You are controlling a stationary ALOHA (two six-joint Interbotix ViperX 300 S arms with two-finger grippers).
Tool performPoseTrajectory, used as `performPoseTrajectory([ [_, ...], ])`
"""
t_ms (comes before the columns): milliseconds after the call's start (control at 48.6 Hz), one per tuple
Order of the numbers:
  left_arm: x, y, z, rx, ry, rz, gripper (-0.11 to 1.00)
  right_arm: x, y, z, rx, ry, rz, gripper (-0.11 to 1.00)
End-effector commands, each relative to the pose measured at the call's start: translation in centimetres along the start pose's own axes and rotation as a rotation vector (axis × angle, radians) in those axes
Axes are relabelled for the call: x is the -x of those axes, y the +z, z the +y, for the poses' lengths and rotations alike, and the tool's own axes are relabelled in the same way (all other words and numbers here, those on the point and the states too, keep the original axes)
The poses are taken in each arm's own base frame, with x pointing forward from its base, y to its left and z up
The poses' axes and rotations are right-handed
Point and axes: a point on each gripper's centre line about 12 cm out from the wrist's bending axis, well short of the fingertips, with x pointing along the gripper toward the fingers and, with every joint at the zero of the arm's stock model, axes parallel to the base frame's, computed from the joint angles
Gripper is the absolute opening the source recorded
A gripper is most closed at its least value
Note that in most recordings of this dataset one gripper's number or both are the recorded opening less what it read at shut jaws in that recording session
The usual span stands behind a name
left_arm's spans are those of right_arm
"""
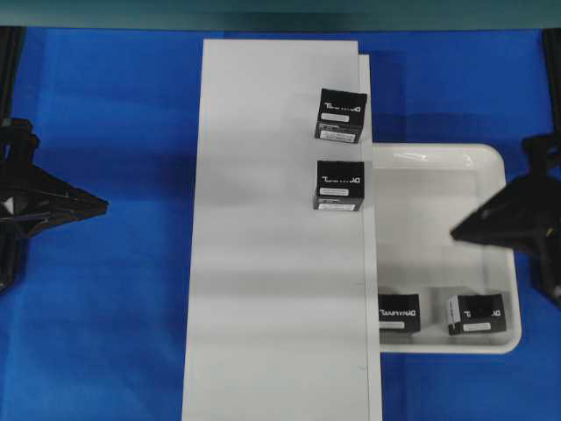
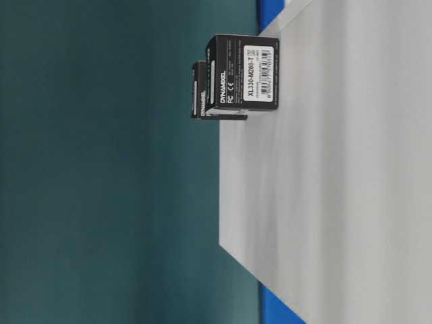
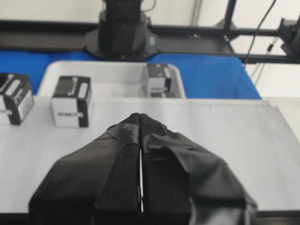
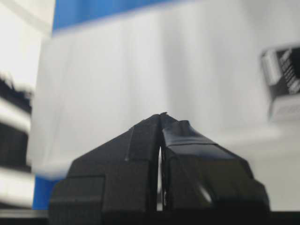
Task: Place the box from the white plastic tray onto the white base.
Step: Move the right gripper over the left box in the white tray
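— Blue cloth point(image 1: 105, 351) covers the whole table. Nearest us, what's in the white plastic tray point(image 1: 500, 162)?

— Two black cartons along its near rim: the box point(image 1: 399, 313), and a second carton point(image 1: 476, 314) to its right.

— And the grippers?

— Right gripper point(image 1: 454, 232) over the tray, jaws pinched together, empty. Left gripper point(image 1: 103, 207) likewise closed, off the white base point(image 1: 263, 307).

— Farther back?

— Two boxes point(image 1: 339, 185) point(image 1: 340, 115) stand on the base's right edge.

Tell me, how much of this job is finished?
Done: two small black boxes stand on the long flat white base. In hand: nothing; both the left gripper and right gripper are shut, empty. Left: two boxes remain in the glossy white tray.
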Motion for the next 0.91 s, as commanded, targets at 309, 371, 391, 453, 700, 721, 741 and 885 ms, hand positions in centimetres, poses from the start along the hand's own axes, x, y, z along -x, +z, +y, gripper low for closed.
performPoseTrajectory([
  [309, -0.2, 0.8, -0.1, -0.002, -0.003, -0.009, -0.05, -5.6, -1.0, 2.1, 0.047, -0.029, 0.359, 0.00],
  [371, -0.2, 0.7, -0.1, 0.000, -0.005, -0.001, -0.05, -6.4, -1.3, 2.0, 0.051, -0.051, 0.421, 0.00],
  [391, -0.2, 0.6, -0.1, 0.000, -0.004, 0.002, -0.05, -6.7, -1.4, 2.0, 0.054, -0.057, 0.440, 0.00],
  [453, -0.2, 0.6, -0.1, -0.002, -0.004, 0.003, -0.05, -7.5, -1.7, 1.9, 0.059, -0.077, 0.499, 0.00],
  [700, -0.2, 0.6, -0.1, 0.000, -0.004, 0.011, -0.05, -9.8, -3.1, 1.7, 0.080, -0.113, 0.645, 0.01],
  [721, -0.2, 0.5, -0.1, 0.000, -0.004, 0.014, -0.05, -10.0, -3.3, 1.7, 0.082, -0.116, 0.654, 0.01],
  [741, -0.2, 0.5, -0.1, 0.000, -0.003, 0.017, -0.05, -10.1, -3.4, 1.7, 0.086, -0.117, 0.662, 0.01],
  [885, -0.2, 0.3, -0.1, -0.002, -0.003, 0.028, -0.05, -11.4, -4.1, 1.5, 0.086, -0.127, 0.689, 0.02],
])
